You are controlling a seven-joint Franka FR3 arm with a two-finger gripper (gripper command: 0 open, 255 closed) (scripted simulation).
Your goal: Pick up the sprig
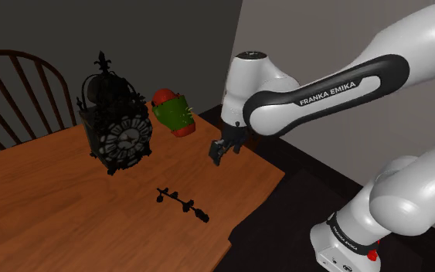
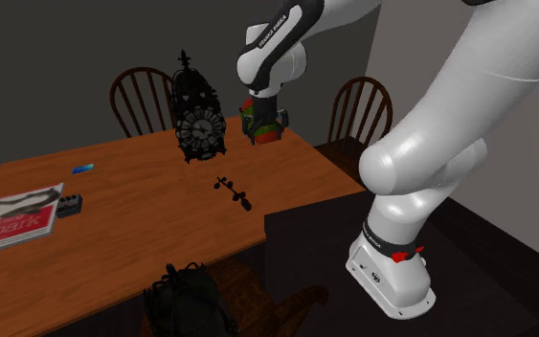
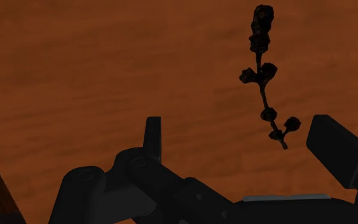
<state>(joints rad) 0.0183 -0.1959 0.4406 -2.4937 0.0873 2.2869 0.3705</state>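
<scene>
One dark sprig (image 1: 181,202) lies flat on the wooden worktop (image 1: 45,209) in your shoulder view, the hand (image 1: 220,152) hovering apart from it. In the second exterior view it rests near the clock (image 2: 198,120). At the wrist you see the fingers (image 3: 152,130) spread, sprig untouched.

Wooden table (image 1: 45,224), ornate black clock (image 1: 117,120) upright, red-green object (image 1: 173,113) beside it, magazine (image 2: 13,222), spindle-back chair (image 1: 15,89).
</scene>
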